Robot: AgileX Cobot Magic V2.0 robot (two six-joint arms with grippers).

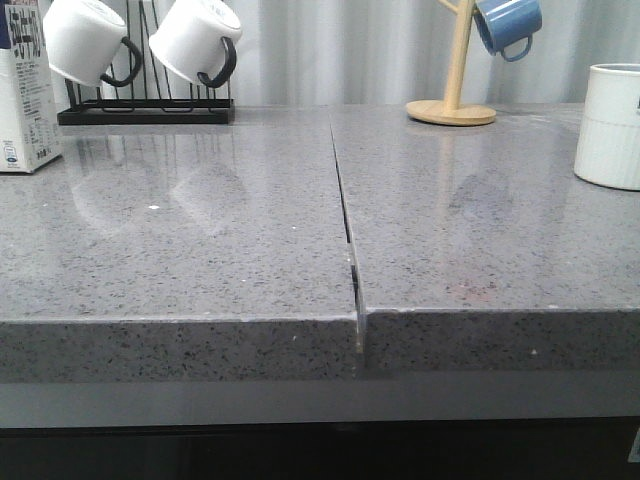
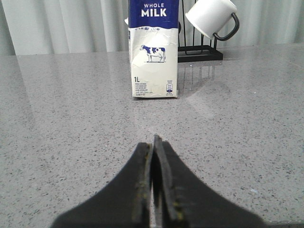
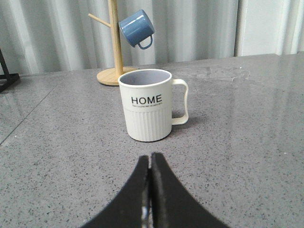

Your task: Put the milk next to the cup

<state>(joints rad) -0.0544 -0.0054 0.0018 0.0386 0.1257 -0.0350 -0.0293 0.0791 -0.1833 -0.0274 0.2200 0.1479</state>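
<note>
The milk carton [image 1: 24, 90], white with a blue top, stands upright at the far left of the grey counter; the left wrist view shows its "WHOLE MILK" face and cow picture [image 2: 154, 52]. The ribbed white cup [image 1: 609, 125] stands at the far right edge; the right wrist view shows its "HOME" lettering and handle [image 3: 146, 105]. My left gripper [image 2: 153, 142] is shut and empty, well short of the carton. My right gripper [image 3: 151, 158] is shut and empty, a short way in front of the cup. Neither gripper shows in the front view.
A black rack [image 1: 146, 112] holds two white mugs with black handles [image 1: 88, 40] beside the carton. A wooden mug tree [image 1: 452, 105] with a blue mug [image 1: 508, 24] stands behind the cup. A seam [image 1: 346, 220] splits the counter [image 1: 200, 240] in the middle.
</note>
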